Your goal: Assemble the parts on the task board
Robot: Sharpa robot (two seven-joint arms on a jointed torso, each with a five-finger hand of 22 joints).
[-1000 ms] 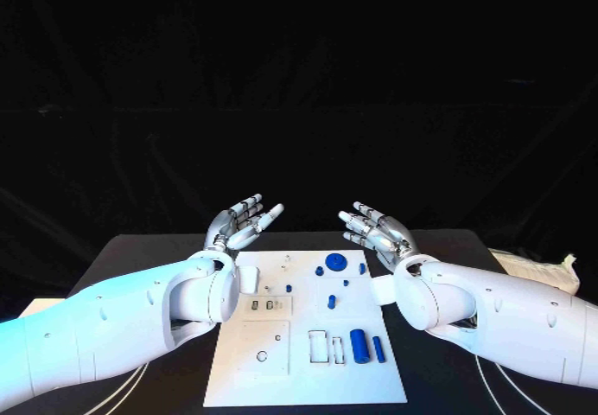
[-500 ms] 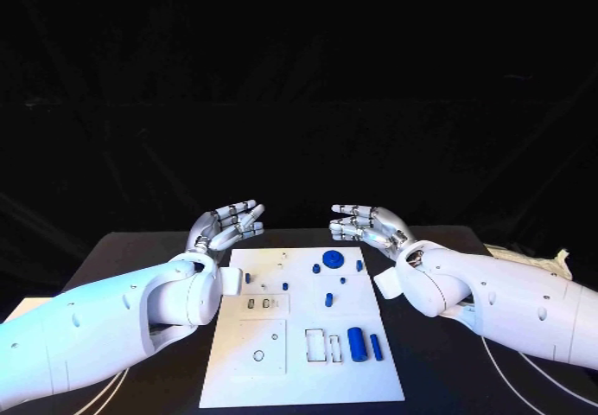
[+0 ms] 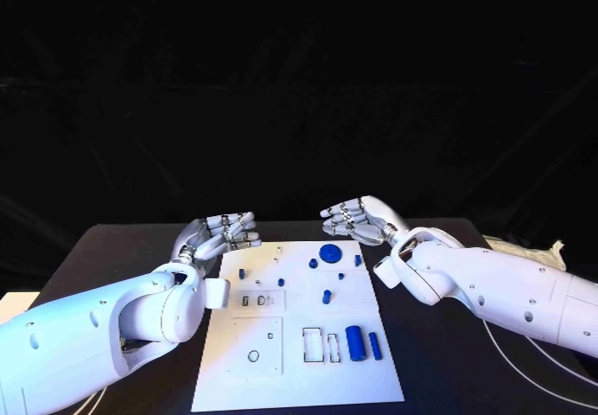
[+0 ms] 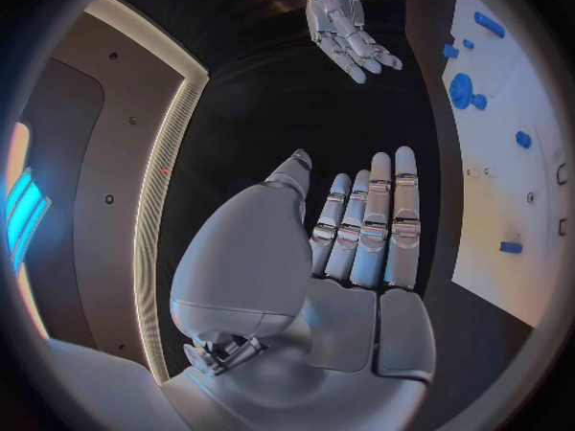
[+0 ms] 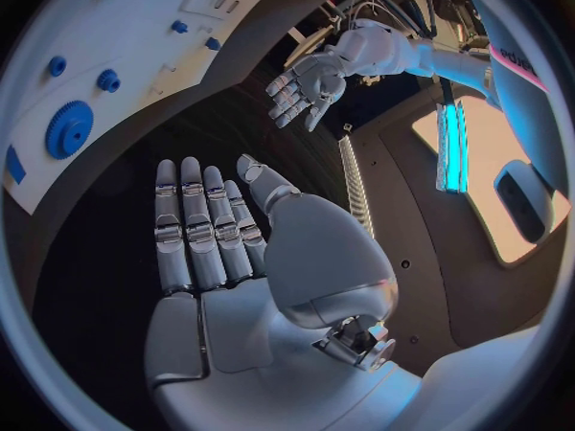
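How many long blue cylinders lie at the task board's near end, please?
2: a thick blue cylinder and, right of it, a thin blue rod, both by the task board's near right edge. None seems hidden.

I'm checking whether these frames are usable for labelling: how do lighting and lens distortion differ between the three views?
Head view: undistorted, dark backdrop, the white task board evenly lit with straight edges. Left wrist view: fisheye circle bows the board's edge, and the left hand is sharp. Right wrist view: same bending, with bright glowing panels in the room behind the right hand.
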